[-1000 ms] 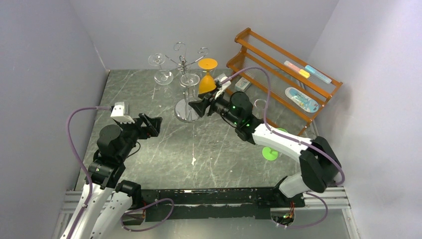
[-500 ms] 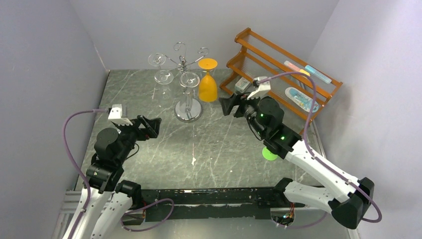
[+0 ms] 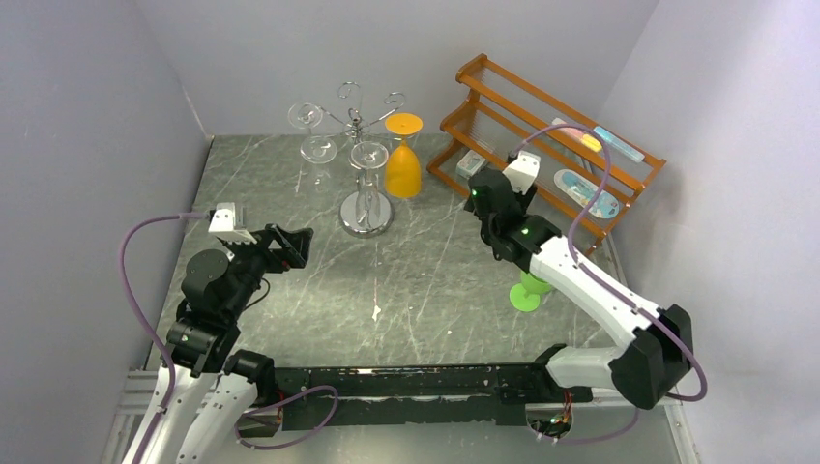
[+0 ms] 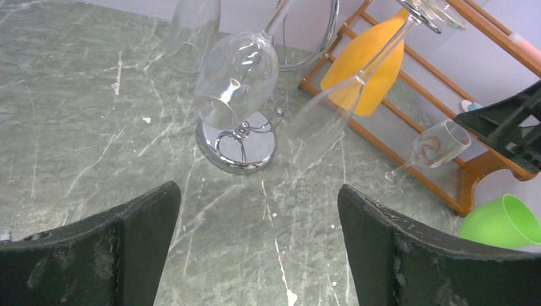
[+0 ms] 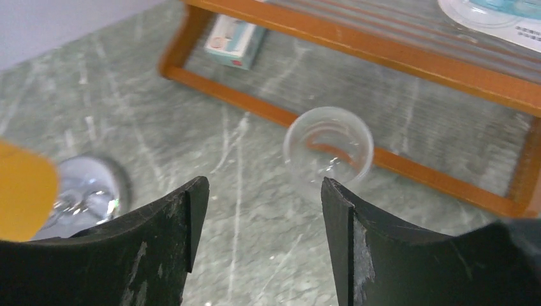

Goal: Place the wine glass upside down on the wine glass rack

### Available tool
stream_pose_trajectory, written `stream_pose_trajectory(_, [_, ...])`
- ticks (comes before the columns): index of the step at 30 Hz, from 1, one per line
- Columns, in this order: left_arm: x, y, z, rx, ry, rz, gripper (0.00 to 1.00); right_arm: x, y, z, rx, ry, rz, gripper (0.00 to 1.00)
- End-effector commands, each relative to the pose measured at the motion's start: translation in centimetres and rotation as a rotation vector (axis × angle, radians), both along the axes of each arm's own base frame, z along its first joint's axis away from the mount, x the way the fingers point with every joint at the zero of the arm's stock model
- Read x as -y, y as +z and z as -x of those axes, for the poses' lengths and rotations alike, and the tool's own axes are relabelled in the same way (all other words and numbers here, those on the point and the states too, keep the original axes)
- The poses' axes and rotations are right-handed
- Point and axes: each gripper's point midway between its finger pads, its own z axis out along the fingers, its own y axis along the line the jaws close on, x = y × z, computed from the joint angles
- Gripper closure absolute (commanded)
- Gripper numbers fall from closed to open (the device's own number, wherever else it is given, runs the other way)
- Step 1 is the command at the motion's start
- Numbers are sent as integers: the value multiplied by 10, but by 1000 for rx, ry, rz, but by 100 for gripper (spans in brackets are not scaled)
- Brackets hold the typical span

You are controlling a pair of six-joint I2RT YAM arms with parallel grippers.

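Wine glass (image 5: pixel 328 153): clear, on the bench (image 3: pixel 425 280), mouth up, right by the lower front rail of the wooden shelf (image 3: pixel 541 126). Can't tell if it touches the rail. It is not on the rack. In the top view the right arm hides it.

Right end effector (image 5: pixel 263 185): fingers spread wide, holding nothing. It hovers over the bench in front of the shelf. The glass sits beyond the fingertips, roughly in line with the right-hand finger and not between the two. No contact.

Left end effector (image 4: pixel 258 191): also wide open and empty, above the left side of the bench, pointed at the rack and well apart from it.

Wine glass rack (image 3: pixel 366 215): chrome tree at the back middle of the bench, round mirrored base flat on the surface. Clear glasses (image 4: pixel 236 80) hang from its arms with bowls down. An orange glass (image 3: pixel 403 159) is on its right side, foot up.

Green cup (image 3: pixel 527 290): on the bench near the right edge, partly covered by the right arm in the top view.

A small box (image 5: pixel 233 38) lies on the lowest shelf level, left of the glass in the right wrist view.
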Motion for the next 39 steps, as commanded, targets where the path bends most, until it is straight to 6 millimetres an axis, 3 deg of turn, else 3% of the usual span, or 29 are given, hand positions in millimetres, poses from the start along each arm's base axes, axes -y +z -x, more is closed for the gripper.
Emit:
stream_pose_trajectory(1, [-2, 9, 2, 21, 3, 2, 4, 30, -6, -24, -5, -98, -20, 33])
stream_pose_trajectory(6, [-1, 6, 5, 13, 0, 11, 3, 37, -22, -42, -47, -70, -24, 38])
stream_pose_trajectory(12, [0, 6, 3, 2, -3, 11, 4, 22, -48, -50, -132, 39, -30, 50])
stream_pose_trajectory(16, [1, 6, 2, -4, -6, 12, 5, 20, -59, -51, -168, 55, -18, 66])
stream_pose_trajectory(19, [1, 5, 3, -12, -5, 22, 5, 17, -58, -48, -172, 72, -29, 85])
stream_pose_trajectory(21, [2, 4, 4, -24, -4, 39, 5, 15, -52, -45, -158, 87, -44, 99])
stream_pose_trajectory(26, [-2, -8, 5, -102, 55, 129, 5, -1, -32, -29, -118, 174, -129, 100])
stream_pose_trajectory(29, [-9, -24, 10, -220, 146, 243, 4, -22, -17, -13, -69, 268, -209, 100])
stream_pose_trajectory(33, [1, -36, 18, -329, 152, 391, 4, -45, 5, 9, 13, 384, -288, 100])
stream_pose_trajectory(39, [-5, -38, 21, -348, 208, 455, 4, -66, 48, 45, 152, 508, -341, 100])
